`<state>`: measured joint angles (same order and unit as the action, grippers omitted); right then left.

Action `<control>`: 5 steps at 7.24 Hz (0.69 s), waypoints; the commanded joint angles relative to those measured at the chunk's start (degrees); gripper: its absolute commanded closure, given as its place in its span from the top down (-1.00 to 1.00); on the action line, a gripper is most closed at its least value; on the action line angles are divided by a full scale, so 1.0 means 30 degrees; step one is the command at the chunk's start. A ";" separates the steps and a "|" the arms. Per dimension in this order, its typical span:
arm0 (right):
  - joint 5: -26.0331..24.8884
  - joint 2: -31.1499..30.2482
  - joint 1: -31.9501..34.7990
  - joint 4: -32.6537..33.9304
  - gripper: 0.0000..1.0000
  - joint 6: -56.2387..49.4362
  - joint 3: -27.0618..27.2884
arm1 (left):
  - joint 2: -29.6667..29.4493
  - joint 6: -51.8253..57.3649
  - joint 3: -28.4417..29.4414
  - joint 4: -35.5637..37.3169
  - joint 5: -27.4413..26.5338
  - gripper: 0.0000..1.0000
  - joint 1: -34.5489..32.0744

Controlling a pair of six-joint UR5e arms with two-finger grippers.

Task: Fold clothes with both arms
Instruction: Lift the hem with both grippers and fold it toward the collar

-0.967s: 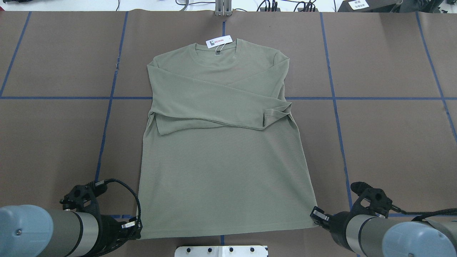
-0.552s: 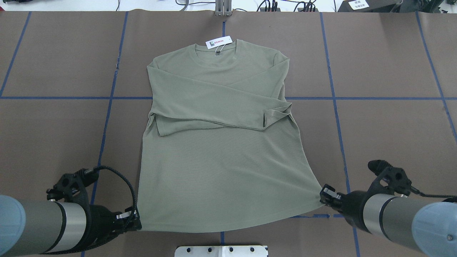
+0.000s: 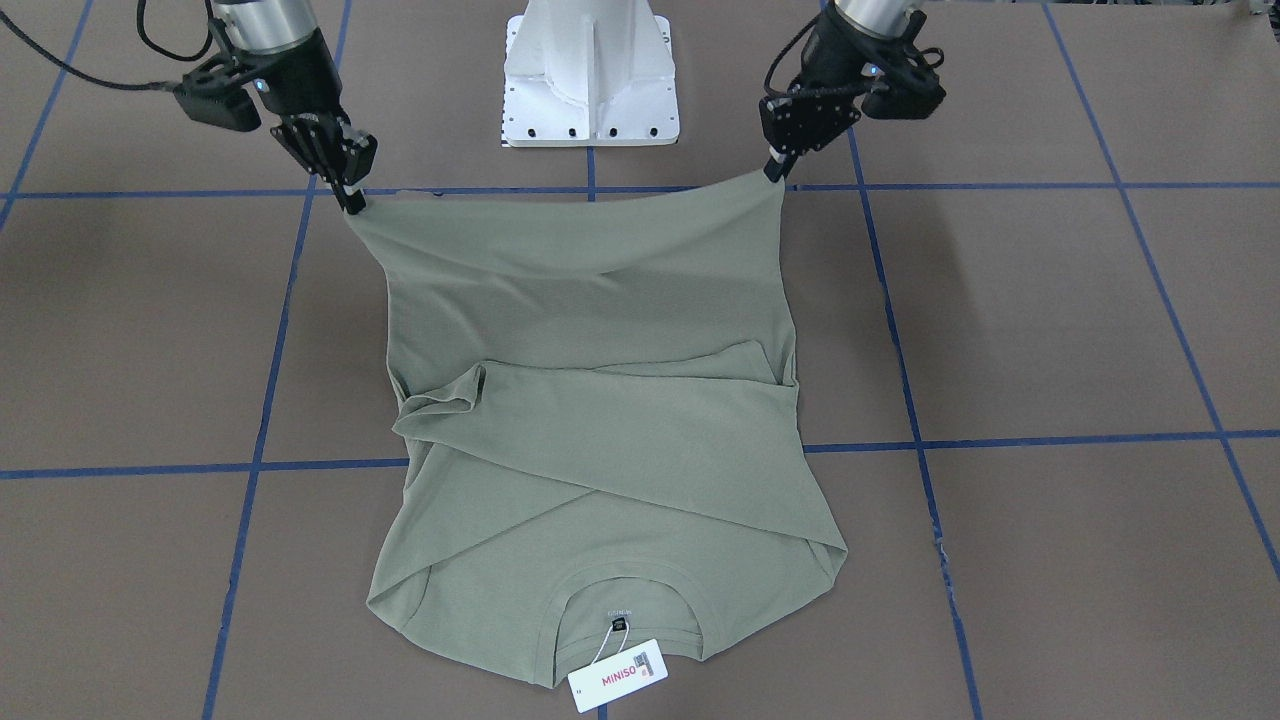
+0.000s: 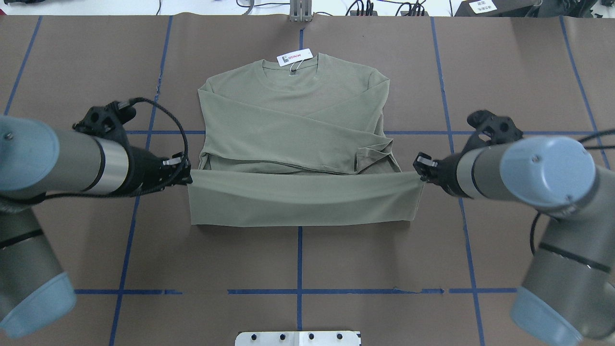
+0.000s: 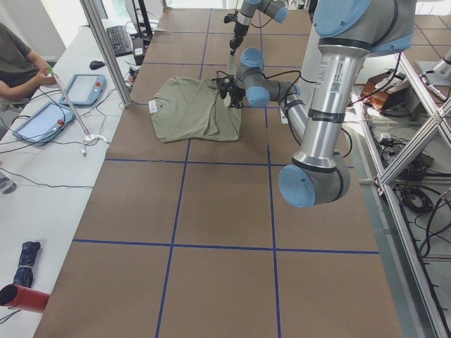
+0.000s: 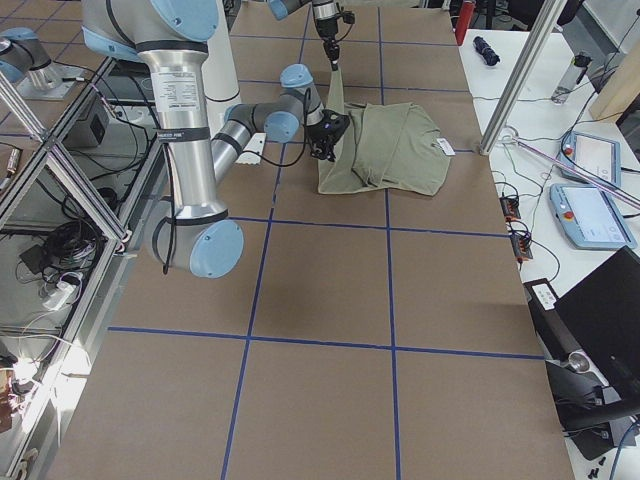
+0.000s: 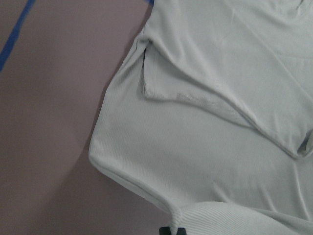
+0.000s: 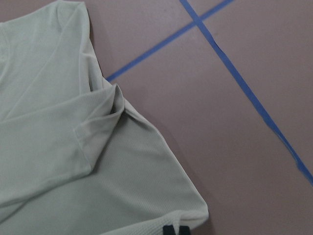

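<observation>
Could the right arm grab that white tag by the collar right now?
Probably not: the right arm has its jaws shut on the shirt hem, though nothing lies over the tag.

Wrist views cut off the left gripper [image 7: 173, 231] and right gripper [image 8: 175, 230] at the bottom edge. Overhead, the lifted hem [image 4: 302, 199] hides the shirt [image 4: 288, 96] beneath; sleeves [image 4: 298, 144] cover its chest. The person [image 5: 17, 60] is cropped.
</observation>
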<state>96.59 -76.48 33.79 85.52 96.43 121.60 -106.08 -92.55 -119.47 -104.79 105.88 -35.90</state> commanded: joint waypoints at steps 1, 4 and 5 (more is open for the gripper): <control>0.1057 0.3565 0.2471 0.0087 -1.00 -0.2546 -0.5062 | -0.2279 0.1690 0.4560 -0.1039 0.0157 -1.00 -0.2175; 0.1086 0.7694 0.3937 -0.0582 -1.00 -0.4713 -1.2059 | -0.4209 0.2137 1.0504 -0.5316 0.0070 -1.00 -0.3967; 0.1028 0.8435 0.4058 -0.2589 -1.00 -0.4953 -1.4435 | -0.5176 0.2137 1.2758 -0.6891 -0.0946 -1.00 -0.3972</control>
<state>99.76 -55.10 44.88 82.98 83.35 87.54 -118.16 -86.25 -89.38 -120.21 105.41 -47.05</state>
